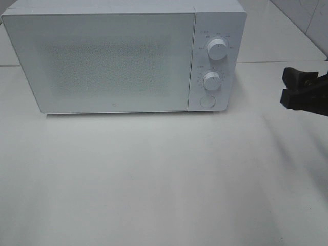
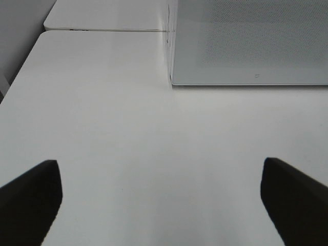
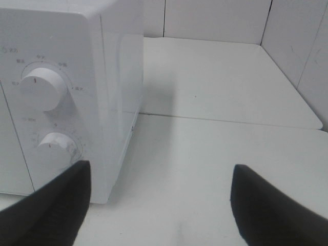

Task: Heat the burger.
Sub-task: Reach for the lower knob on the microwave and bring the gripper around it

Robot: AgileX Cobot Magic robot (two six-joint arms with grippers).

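Bright, flat, cool light washes the white table (image 1: 154,179) and microwave (image 1: 102,61) nearly together — only faint, soft-edged shadows lie under and right of the microwave, and all views look slightly soft.

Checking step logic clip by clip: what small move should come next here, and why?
Probably ease the right hand toward the microwave's round button. The door is shut, no burger is in view, and that hand is open, empty and nearest the controls.

Shut microwave (image 1: 102,61) blocks rear; table (image 1: 154,184) in front open for passage
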